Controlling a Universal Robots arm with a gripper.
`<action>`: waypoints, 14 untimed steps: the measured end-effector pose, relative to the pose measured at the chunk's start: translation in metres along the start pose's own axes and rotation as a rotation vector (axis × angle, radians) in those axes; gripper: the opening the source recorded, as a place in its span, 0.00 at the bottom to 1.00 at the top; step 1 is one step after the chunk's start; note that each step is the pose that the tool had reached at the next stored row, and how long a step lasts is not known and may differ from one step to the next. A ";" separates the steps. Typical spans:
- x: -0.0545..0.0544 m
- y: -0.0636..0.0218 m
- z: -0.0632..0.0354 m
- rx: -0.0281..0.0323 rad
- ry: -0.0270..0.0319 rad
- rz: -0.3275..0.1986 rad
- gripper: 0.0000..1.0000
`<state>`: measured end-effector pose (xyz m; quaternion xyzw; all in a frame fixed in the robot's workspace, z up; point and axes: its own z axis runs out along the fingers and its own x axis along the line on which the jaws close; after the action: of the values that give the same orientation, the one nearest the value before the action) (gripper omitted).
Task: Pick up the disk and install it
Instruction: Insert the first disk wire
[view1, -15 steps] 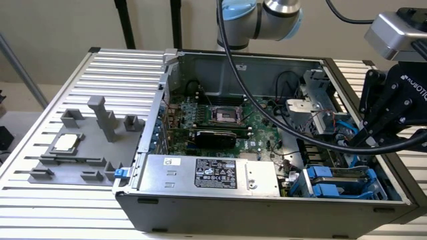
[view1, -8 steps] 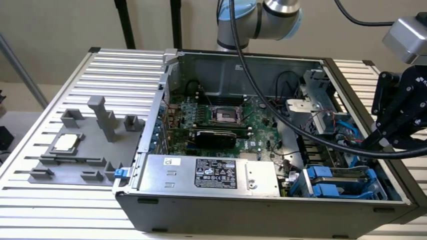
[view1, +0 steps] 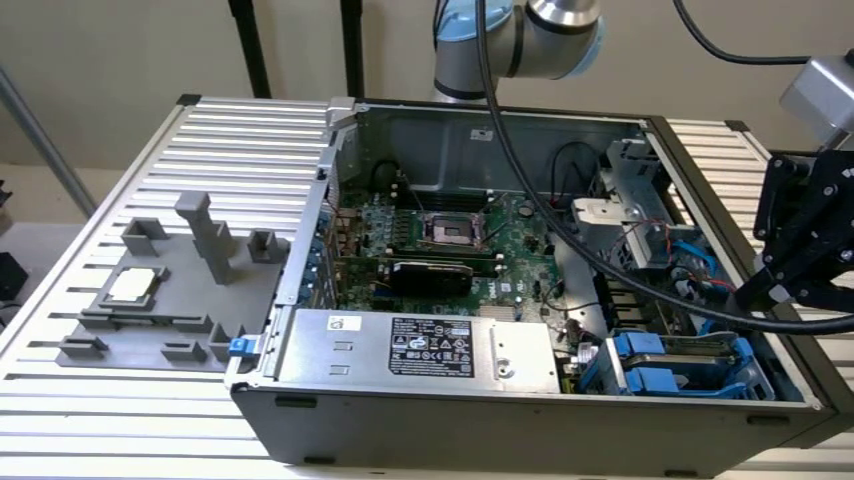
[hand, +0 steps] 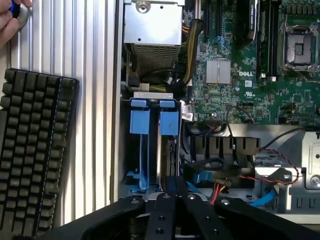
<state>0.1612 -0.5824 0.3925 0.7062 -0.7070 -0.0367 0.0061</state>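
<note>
Two blue carriers (hand: 139, 117) stand abreast near one closed gripper (hand: 175, 184).

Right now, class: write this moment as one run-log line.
gripper: shut, nothing held | place: over drive bay | disk: standing in bay, blue carrier | computer case: open

Setting: a robotics lab or electronics workshop. A ribbed aluminium bench (view1: 120, 420) carries an open computer case (view1: 534, 420). A grey parts fixture (view1: 187, 320) sits at its 9 o'clock, a robot arm (view1: 561, 35) at 12 o'clock. A black keyboard (hand: 35, 150) lies alongside.
</note>
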 end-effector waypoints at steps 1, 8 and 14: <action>0.000 -0.0006 0.0017 0.0000 0.0001 -0.003 0.11; 0.000 -0.0021 0.0084 0.0048 0.0025 -0.040 0.11; 0.001 -0.0028 0.0118 0.0139 -0.0049 -0.071 0.11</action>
<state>0.1633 -0.5824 0.3806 0.7308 -0.6818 -0.0337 -0.0019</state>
